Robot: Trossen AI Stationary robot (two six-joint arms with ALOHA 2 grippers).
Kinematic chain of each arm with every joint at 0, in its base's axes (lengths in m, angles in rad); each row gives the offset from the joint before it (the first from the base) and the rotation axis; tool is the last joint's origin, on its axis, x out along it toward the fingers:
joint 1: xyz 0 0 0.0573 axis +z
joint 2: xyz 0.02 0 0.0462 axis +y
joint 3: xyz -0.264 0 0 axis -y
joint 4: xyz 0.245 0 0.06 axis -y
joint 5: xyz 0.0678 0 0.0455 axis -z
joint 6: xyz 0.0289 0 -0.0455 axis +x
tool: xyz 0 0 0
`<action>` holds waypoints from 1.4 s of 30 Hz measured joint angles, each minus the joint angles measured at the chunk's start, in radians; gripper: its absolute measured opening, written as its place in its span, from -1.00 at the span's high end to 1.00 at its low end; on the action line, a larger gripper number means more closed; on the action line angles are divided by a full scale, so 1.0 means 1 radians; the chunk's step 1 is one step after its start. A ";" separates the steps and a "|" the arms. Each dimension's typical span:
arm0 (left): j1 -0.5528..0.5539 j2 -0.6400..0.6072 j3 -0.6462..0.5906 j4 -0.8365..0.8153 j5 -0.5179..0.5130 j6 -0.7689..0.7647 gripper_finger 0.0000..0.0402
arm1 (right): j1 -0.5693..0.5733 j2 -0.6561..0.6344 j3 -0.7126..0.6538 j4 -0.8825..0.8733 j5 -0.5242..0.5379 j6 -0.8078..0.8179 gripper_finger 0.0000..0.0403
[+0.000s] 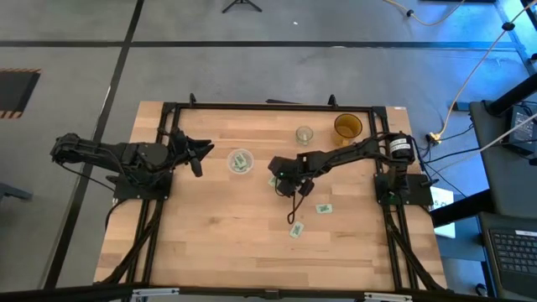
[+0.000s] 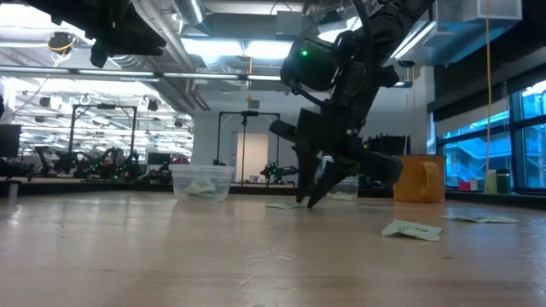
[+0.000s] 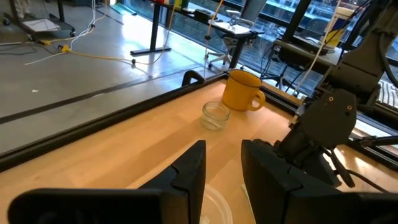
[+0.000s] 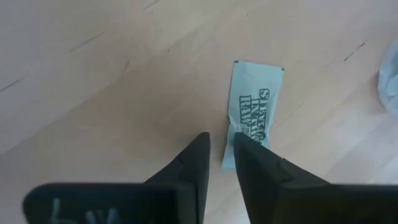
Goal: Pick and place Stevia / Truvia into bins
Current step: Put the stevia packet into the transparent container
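Note:
A pale green sachet (image 4: 255, 106) with dark print lies flat on the wooden table. My right gripper (image 4: 221, 144) points steeply down at its near end, fingertips at the tabletop (image 2: 309, 201), a narrow gap between them. Two more sachets (image 1: 323, 208) (image 1: 296, 229) lie flat toward the near edge. The wide clear cup (image 1: 241, 161) holds sachets. My left gripper (image 3: 222, 168) hangs open above the table's left side, beside that cup, with nothing between its fingers. My right gripper comes at the sachet's near short end (image 4: 231, 163) from above, slanting. One finger (image 4: 255, 165) covers that end, and its corner shows in the gap. The sachet lies flat on the table. Whether the fingers touch it, I cannot tell.
A small glass jar (image 1: 304, 134) and a yellow mug (image 1: 347, 127) stand near the far edge, right of centre. A black frame (image 1: 268, 106) runs round the table's back and sides. Bare wood lies at the near left.

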 joint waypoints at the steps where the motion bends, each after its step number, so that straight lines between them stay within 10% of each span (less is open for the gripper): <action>1: 0.000 0.000 0.000 0.000 0.000 0.000 0.51 | 0.000 0.001 0.000 -0.002 0.001 0.004 0.62; 42: 0.000 0.000 0.000 0.001 -0.003 -0.018 0.51 | 0.028 0.003 -0.001 -0.001 -0.101 0.236 0.99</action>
